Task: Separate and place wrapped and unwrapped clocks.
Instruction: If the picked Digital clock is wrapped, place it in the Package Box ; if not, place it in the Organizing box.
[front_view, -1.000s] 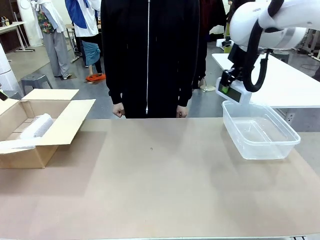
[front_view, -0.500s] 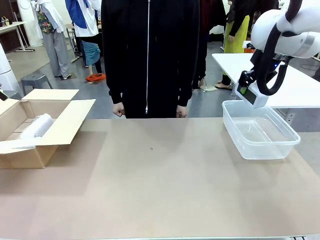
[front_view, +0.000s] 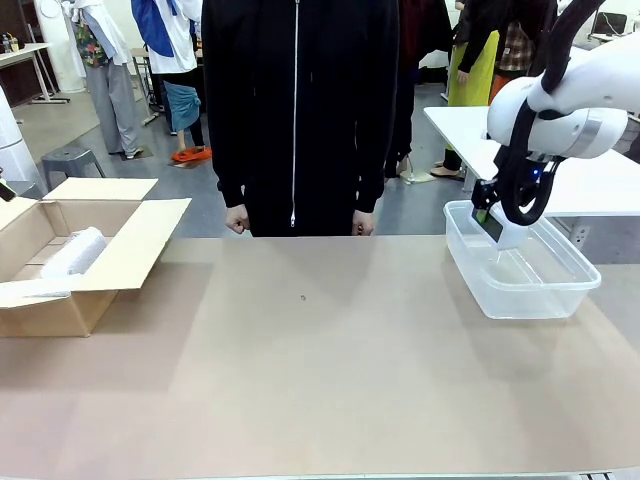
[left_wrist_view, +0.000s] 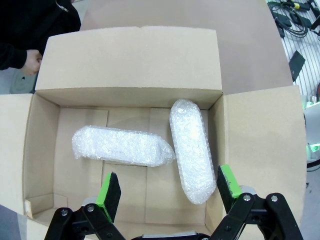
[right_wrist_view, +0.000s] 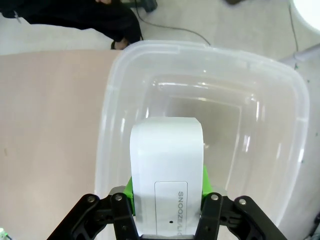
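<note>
Cardboard box (left_wrist_view: 127, 70) holds both wrapped bundles (left_wrist_view: 121, 145) (left_wrist_view: 189, 149) under the left gripper (left_wrist_view: 167, 189), jaws spread, empty; right gripper (right_wrist_view: 167, 192) clamps the white clock (right_wrist_view: 166, 165) over the clear tub (right_wrist_view: 280, 100).

Two bubble-wrapped bundles (left_wrist_view: 122, 145) (left_wrist_view: 190, 149) lying flat in box, one crosswise, other lengthwise at 3 o'clock. Bare white clock (right_wrist_view: 167, 172) upright over tub, "SNOOZE" side visible.
</note>
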